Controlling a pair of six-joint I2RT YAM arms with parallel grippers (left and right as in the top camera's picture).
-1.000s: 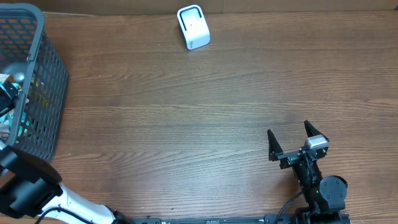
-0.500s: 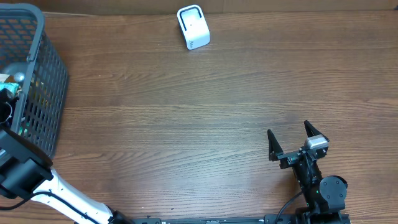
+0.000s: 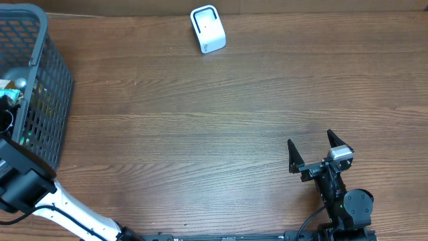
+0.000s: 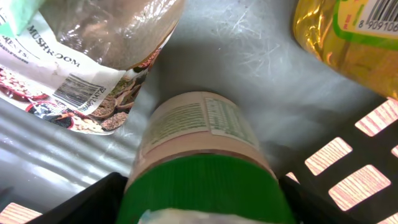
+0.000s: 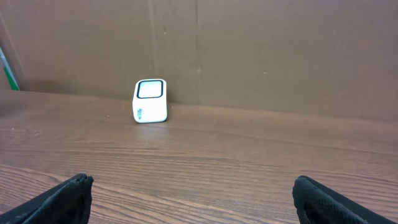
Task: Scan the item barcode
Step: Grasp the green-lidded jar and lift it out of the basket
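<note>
Green-capped jar point(image 4: 196, 140) points its cap toward the camera.

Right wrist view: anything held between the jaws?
No, the right gripper is open over the bare table, and the white scanner sits far ahead near the wall.

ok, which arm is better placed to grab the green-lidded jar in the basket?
Left. The left claw is inside the basket, straddling the green-lidded jar. The right claw sits open, far across the table.
</note>
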